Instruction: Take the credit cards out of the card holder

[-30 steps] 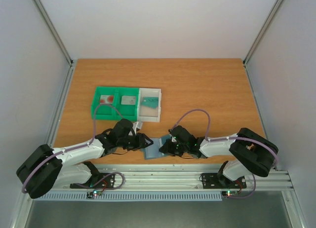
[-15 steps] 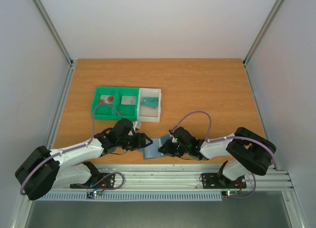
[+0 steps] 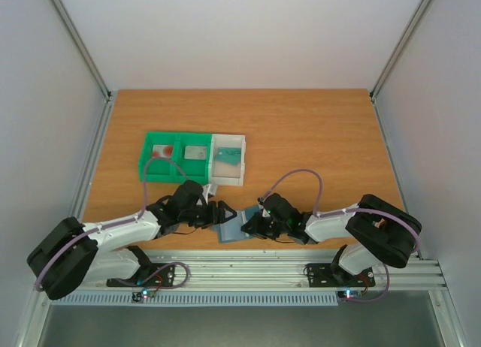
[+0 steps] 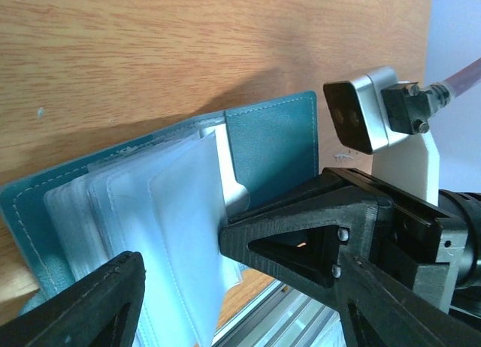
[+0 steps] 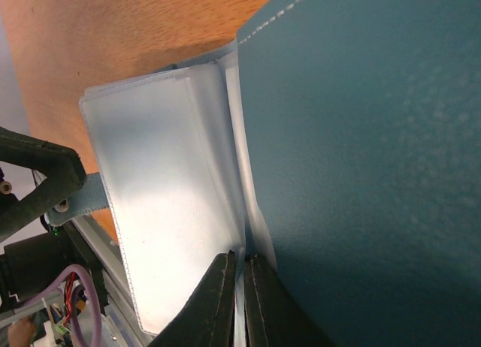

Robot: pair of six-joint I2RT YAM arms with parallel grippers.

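Card holder (image 3: 228, 233) is lying open at the near edge of the worktop (image 3: 316, 129), about midway along that edge. Its clear sleeves (image 4: 173, 212) are fanning up from the fold over the teal-blue cover.

Right gripper (image 5: 242, 263): the fingers are being held almost together, and a thin pale edge beside the fold is being pinched between them. Whether that edge is a sleeve or a card cannot be told. In the left wrist view, one right finger (image 4: 301, 238) is touching the sleeve stack.

Left gripper (image 3: 220, 214): the fingers are being held wide apart at the holder's left side, with nothing gripped. The loose ends of the sleeves are lying between them.

Credit cards: three are being seen in trays left of the worktop's centre, just behind the holder.
- pale card (image 3: 162, 150), red round mark, in the left compartment of the green tray (image 3: 161, 175)
- greyish card (image 3: 197, 152), in the right compartment of the same tray
- teal card (image 3: 232, 152), in the adjoining white tray (image 3: 225, 179)
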